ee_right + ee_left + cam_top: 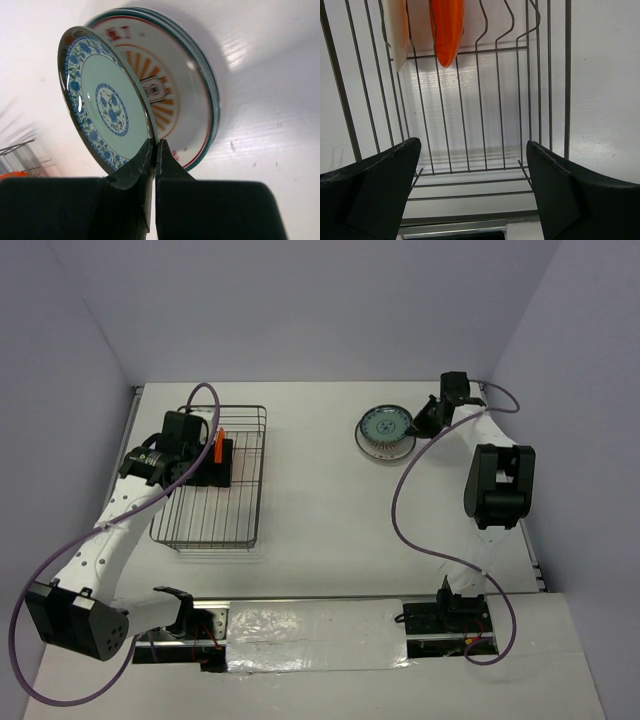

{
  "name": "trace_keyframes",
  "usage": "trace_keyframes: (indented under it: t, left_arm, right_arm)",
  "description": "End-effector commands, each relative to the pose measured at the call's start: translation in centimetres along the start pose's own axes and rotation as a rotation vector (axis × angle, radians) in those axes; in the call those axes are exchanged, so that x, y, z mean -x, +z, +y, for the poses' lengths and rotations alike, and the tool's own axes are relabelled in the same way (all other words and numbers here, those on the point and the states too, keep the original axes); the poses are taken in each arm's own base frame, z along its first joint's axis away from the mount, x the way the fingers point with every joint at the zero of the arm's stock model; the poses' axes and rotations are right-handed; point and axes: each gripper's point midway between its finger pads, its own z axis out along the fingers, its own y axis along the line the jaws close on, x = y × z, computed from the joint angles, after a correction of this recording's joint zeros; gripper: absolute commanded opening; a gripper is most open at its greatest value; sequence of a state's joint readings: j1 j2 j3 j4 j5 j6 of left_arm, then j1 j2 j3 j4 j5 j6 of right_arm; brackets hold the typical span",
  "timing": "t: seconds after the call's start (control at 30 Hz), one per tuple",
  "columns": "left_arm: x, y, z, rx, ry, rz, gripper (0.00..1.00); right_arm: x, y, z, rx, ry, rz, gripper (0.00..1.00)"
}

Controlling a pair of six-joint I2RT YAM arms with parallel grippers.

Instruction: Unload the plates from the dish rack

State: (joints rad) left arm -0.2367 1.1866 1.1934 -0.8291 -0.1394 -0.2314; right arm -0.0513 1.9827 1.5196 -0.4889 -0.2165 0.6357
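Plates [385, 428] look stiff, slick and chippy, so grab them by the rims. Orange plate [447, 30] and cream plate [397, 30] stand in the rack [235, 510]. Left hand [472, 145] is wide open and empty. Right hand [154, 145] pinches the blue plate [107, 105] by its rim, over the stack [185, 100] on the tabletop [320, 500].

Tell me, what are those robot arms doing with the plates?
They are emptying the dish rack. The right gripper pinches the rim of a teal patterned plate, tilted over the sunburst plate already stacked on the table. The left gripper hangs open above the rack, where an orange plate and a cream plate stand upright, not yet taken out.
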Motion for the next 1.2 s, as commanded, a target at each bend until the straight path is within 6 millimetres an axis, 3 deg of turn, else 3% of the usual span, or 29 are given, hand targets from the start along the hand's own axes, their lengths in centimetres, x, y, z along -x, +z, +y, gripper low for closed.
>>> trace_keyframes:
  t: [0.0, 0.1, 0.17, 0.2, 0.27, 0.3, 0.33, 0.37, 0.4, 0.43, 0.6, 0.73, 0.8, 0.83, 0.87, 0.97, 1.03, 1.1, 1.13, 1.17]
  left_arm:
    - [3.2, -2.2, -0.2, -0.025, -0.012, -0.124, 0.99]
    - [3.8, -2.4, -0.4, -0.037, -0.019, -0.150, 1.00]
    - [3.9, -2.6, -0.6, -0.045, -0.027, -0.155, 1.00]
    - [4.1, -2.8, -0.6, -0.045, -0.031, -0.165, 1.00]
    - [4.7, -3.3, -0.4, -0.041, -0.052, -0.201, 0.99]
    - [5.0, -3.5, -0.4, -0.040, -0.056, -0.215, 1.00]
    - [5.3, -3.7, -0.3, -0.033, -0.069, -0.229, 1.00]
    - [5.6, -3.9, -0.2, -0.028, -0.073, -0.236, 0.99]
    - [5.8, -4.0, -0.1, -0.022, -0.080, -0.242, 0.99]
    - [6.2, -4.2, -0.1, -0.020, -0.087, -0.248, 0.99]
    - [6.6, -4.2, -0.1, -0.018, -0.097, -0.261, 0.99]
    - [5.7, -2.9, -0.1, -0.012, -0.081, -0.228, 0.99]
    - [5.6, -2.4, 0.0, -0.003, -0.075, -0.220, 1.00]
    - [5.6, -2.1, 0.0, 0.000, -0.074, -0.216, 1.00]
    - [5.6, -1.6, 0.1, 0.004, -0.073, -0.210, 0.99]
    - [6.2, -0.2, 0.0, 0.015, -0.070, -0.197, 0.99]
    - [7.1, 0.7, 0.0, 0.020, -0.066, -0.201, 0.99]
    - [7.2, 2.8, -0.3, 0.015, -0.050, -0.153, 0.93]
    - [7.8, 3.2, -0.4, 0.011, -0.034, -0.154, 0.91]
    - [7.7, 5.0, -0.1, 0.025, -0.033, -0.117, 0.86]
  right_arm:
    - [3.7, -7.4, 5.8, 0.139, -0.037, -0.141, 0.00]
    - [3.8, -9.4, 6.5, 0.155, -0.061, -0.157, 0.00]
    - [2.6, -10.0, 6.4, 0.159, -0.079, -0.119, 0.00]
    - [1.9, -11.2, 7.1, 0.195, -0.103, -0.120, 0.00]
    - [-1.6, -11.0, 7.5, 0.274, -0.165, -0.054, 0.00]
    - [-3.4, -11.9, 8.7, 0.320, -0.213, -0.044, 0.00]
    - [-6.0, -10.7, 7.6, 0.312, -0.229, 0.010, 0.00]
    - [-8.7, -10.4, 8.0, 0.336, -0.278, 0.057, 0.00]
    - [-10.1, -10.8, 8.2, 0.354, -0.299, 0.064, 0.00]
    - [-13.3, -9.6, 7.2, 0.342, -0.300, 0.116, 0.00]
    - [-20.6, -6.9, 3.4, 0.338, -0.244, 0.227, 0.00]
    - [-22.1, -4.9, 1.6, 0.275, -0.262, 0.232, 0.00]
    - [-22.1, -4.4, 0.9, 0.235, -0.269, 0.230, 0.05]
    - [-22.0, -4.4, 0.6, 0.217, -0.268, 0.228, 0.17]
    - [-21.7, -4.6, 0.7, 0.209, -0.273, 0.212, 0.48]
    - [-20.2, -6.0, -0.5, 0.053, -0.265, 0.130, 0.72]
    - [-18.4, -8.4, -0.8, -0.059, -0.285, 0.042, 0.75]
    - [-16.9, -10.8, 1.0, -0.031, -0.301, -0.021, 0.75]
    - [-17.0, -11.5, 1.3, -0.025, -0.315, -0.015, 0.75]
    - [-16.9, -12.3, 1.8, -0.009, -0.334, -0.020, 0.75]
